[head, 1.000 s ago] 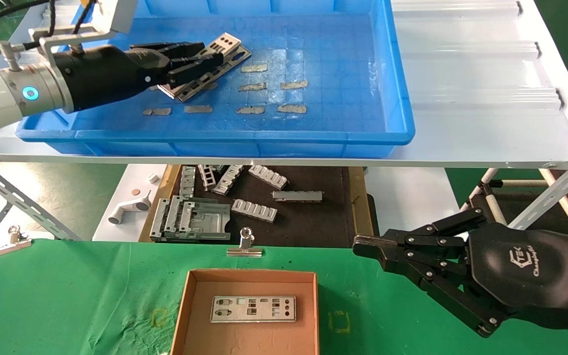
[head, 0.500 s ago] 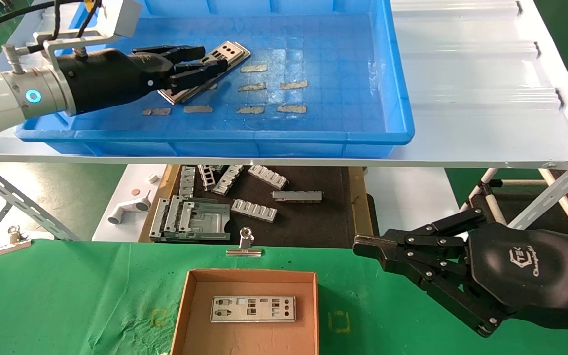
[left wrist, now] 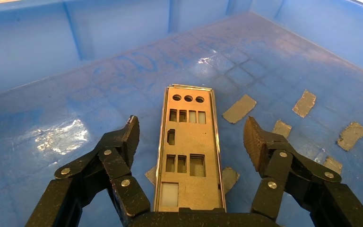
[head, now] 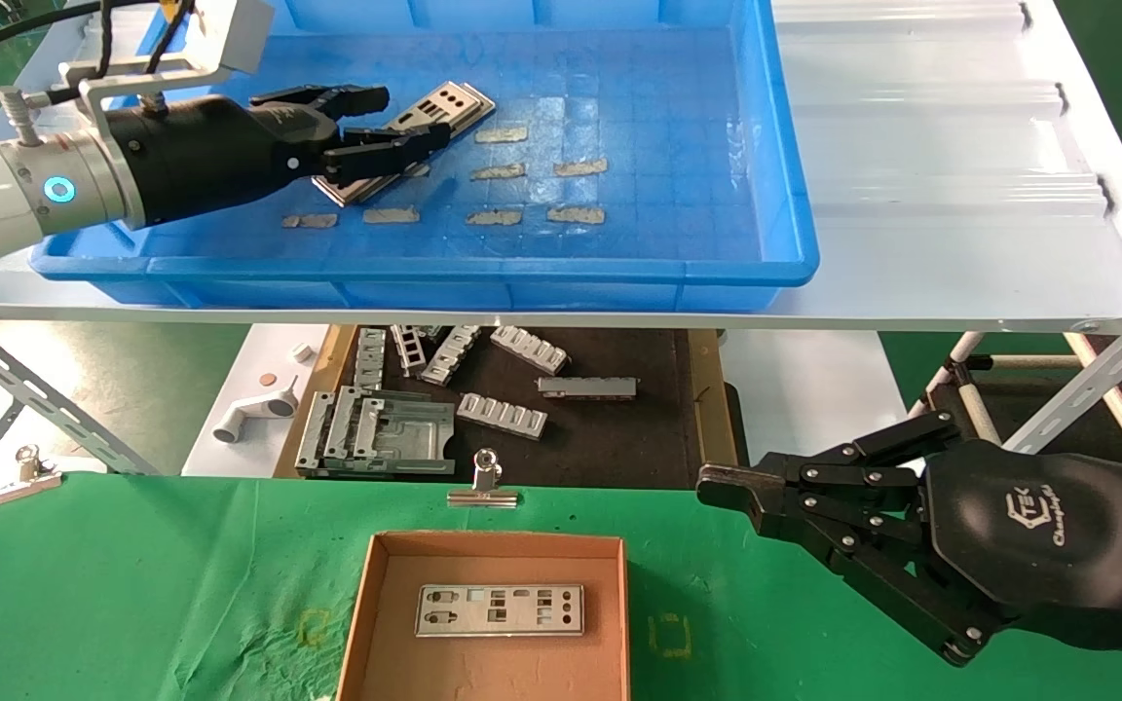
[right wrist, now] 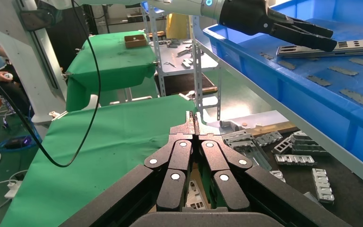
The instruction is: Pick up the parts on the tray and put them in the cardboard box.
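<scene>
So far, one part (head: 500, 609) already lies flat on the floor of the cardboard box (head: 366, 594), down on the green cloth (head: 132, 584) nearest the robot. At least one more plate (left wrist: 187, 146) is still up in the blue tray (head: 697, 263), lying at a slant toward the tray's left end among small tan tape strips (head: 532, 190). From the head view there seem to be two plates stacked there (head: 430, 112), though I can't say for sure how many.

The left gripper (left wrist: 191, 137) is reaching over that plate with its fingers spread wide, one on each long side and neither touching it; nothing is grasped yet. I'd judge this to be the moment just ahead of the second pick: the grip, the lift and the carry down to the box all remain.

The right gripper (head: 717, 484) hangs off to the right of the box above the cloth, fingertips pressed together on nothing, apparently idle. Below the white shelf (head: 951, 195), ribbed grey brackets (head: 503, 414) are scattered on a dark mat (head: 619, 438).
</scene>
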Controlling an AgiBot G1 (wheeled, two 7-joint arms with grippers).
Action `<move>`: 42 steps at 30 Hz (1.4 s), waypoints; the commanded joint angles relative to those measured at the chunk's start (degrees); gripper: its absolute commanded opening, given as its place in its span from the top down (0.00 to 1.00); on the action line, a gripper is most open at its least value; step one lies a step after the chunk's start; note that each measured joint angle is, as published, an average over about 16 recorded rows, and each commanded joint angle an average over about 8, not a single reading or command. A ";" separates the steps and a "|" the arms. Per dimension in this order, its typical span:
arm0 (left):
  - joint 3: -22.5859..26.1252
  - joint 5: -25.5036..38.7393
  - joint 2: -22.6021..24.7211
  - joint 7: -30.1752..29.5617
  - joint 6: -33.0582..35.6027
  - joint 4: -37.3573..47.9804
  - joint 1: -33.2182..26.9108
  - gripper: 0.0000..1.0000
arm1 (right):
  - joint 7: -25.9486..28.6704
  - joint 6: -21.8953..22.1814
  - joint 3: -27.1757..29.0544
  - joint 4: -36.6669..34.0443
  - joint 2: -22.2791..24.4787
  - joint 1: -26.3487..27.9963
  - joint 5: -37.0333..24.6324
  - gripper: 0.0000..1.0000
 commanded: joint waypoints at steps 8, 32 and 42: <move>-0.02 -0.03 0.04 0.22 -0.14 -0.09 0.14 1.00 | 0.00 0.00 0.00 0.00 0.00 0.00 0.00 1.00; -0.18 -0.24 -0.05 0.44 -0.34 -0.07 0.36 1.00 | 0.00 0.00 0.00 0.00 0.00 0.00 0.00 1.00; -0.19 -0.24 -0.29 2.19 0.00 -0.94 0.35 0.21 | 0.00 0.00 0.00 0.00 0.00 0.00 0.00 1.00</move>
